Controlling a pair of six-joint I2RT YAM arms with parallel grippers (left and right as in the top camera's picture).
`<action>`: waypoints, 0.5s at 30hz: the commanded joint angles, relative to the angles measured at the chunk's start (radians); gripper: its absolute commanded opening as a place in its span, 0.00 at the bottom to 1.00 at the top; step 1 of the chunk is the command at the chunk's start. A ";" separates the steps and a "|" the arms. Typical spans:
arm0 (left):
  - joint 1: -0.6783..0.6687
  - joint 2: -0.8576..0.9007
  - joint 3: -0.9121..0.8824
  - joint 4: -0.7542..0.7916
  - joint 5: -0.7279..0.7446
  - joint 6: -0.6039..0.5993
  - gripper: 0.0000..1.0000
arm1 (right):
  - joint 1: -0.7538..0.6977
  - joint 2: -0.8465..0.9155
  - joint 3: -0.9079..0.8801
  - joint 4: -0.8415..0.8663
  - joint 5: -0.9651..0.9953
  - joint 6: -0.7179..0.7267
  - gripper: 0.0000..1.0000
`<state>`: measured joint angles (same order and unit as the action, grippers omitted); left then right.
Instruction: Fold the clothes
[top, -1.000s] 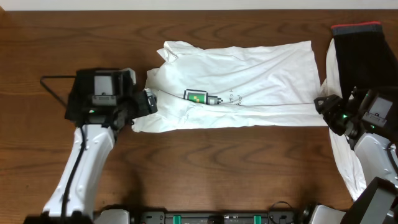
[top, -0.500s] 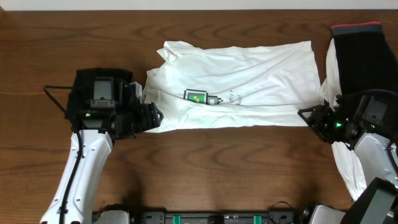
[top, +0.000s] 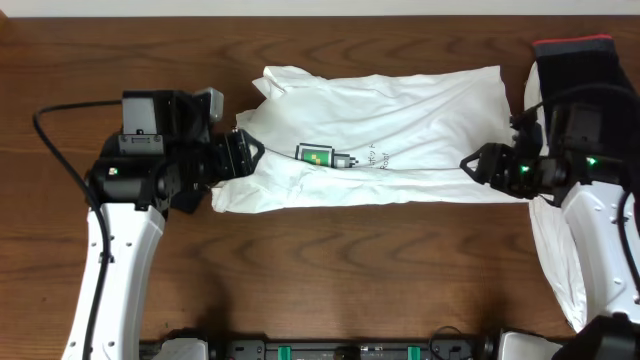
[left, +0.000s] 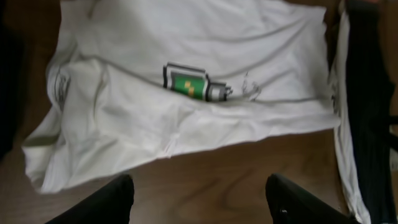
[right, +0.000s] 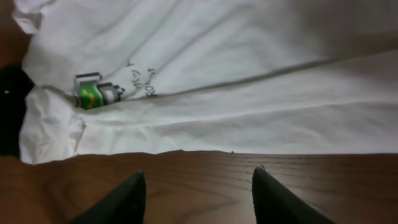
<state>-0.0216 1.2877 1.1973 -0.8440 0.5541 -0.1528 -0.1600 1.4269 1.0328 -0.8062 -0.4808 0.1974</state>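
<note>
Left pincer (top: 245, 155): jaws apart, nothing between them. The left wrist view shows only bare wood in the gap between its two fingers (left: 118, 190). It sits at the left end of the white T-shirt (top: 400, 130), high over the bunched cloth there; it does not touch.

Right pincer (top: 475, 165): jaws also apart and empty, again with wood showing between the fingers (right: 134, 186) in its own view. It sits at the shirt's right end, over or beside the near edge.

The T-shirt lies flat on the bench (top: 350, 260), mid-scene and slightly far of centre. Its long axis runs left to right, directly between the two pincers. The green-and-black logo (top: 315, 155) is left of the middle, with dark lettering just to its right. A long crease runs left to right at logo height. In both wrist views the shirt's near edge lies just beyond the fingertips.

Judgement: the key relation is symmetric. Each arm is nearer its own end of the shirt, so a paired pinch on the near edge looks like the next move, followed by a fold along the long axis. The step is early.

Far right: a black garment (top: 575, 70) with a red band, and another white garment (top: 555, 260) partly under the right arm, close to the shirt's right end. Snagging one of these is the risk.
</note>
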 joint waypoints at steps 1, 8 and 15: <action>0.002 0.041 0.003 -0.045 -0.026 0.064 0.70 | 0.063 0.079 0.008 0.006 0.043 0.006 0.53; 0.002 0.129 0.003 -0.090 -0.050 0.075 0.71 | 0.159 0.243 0.008 0.123 0.053 -0.003 0.09; 0.002 0.171 0.003 -0.090 -0.050 0.080 0.71 | 0.200 0.373 0.008 0.148 0.129 0.045 0.01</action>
<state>-0.0212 1.4487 1.1973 -0.9314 0.5159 -0.0990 0.0185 1.7676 1.0328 -0.6601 -0.3996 0.2234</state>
